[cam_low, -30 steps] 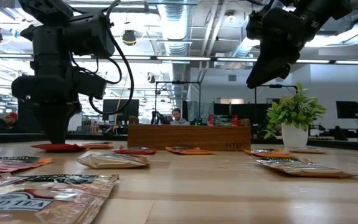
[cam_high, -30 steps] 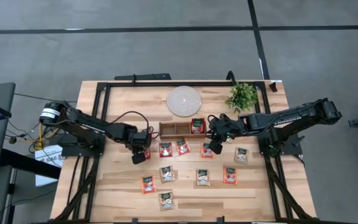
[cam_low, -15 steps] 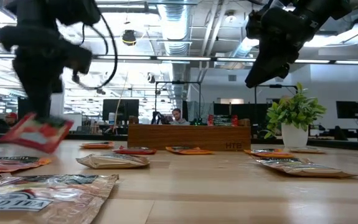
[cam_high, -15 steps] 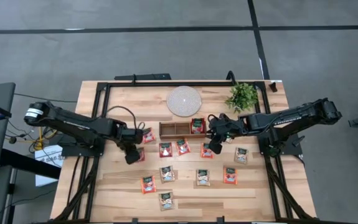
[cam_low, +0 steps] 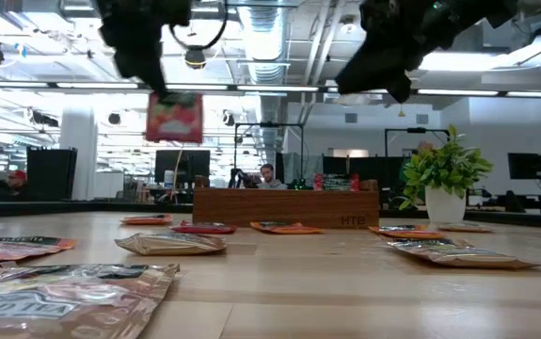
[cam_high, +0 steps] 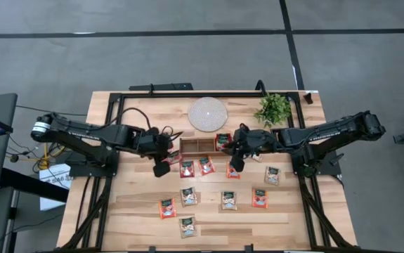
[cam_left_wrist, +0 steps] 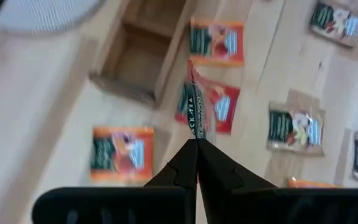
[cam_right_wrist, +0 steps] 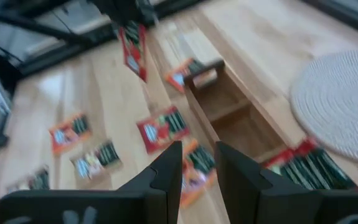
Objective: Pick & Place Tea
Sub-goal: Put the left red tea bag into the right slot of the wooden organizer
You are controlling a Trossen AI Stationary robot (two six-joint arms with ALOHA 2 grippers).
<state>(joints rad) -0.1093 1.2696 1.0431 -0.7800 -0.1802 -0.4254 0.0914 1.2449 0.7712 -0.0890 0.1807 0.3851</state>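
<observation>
My left gripper is shut on a red tea sachet, held high above the table just left of the brown wooden tray. The same sachet also shows in the right wrist view. Another red sachet lies in the tray's right compartment. Several more sachets, red-orange and tan, lie flat on the table in front of the tray. My right gripper stands open above the table at the tray's right end, with nothing between its fingers. My left gripper pinches the red sachet between its two fingertips at an edge by the dark green band. The fingers slant down from the table's left. The sachet hangs below them, upright and clear of the table.
A round white disc and a small potted plant stand behind the tray. A black frame runs along the table's edges. Bare wood lies at the table's near left.
My left gripper has risen from the table with the red sachet, which now hangs clear, and has gone toward the tray. My right gripper has risen a little and tipped up nearer to level.
</observation>
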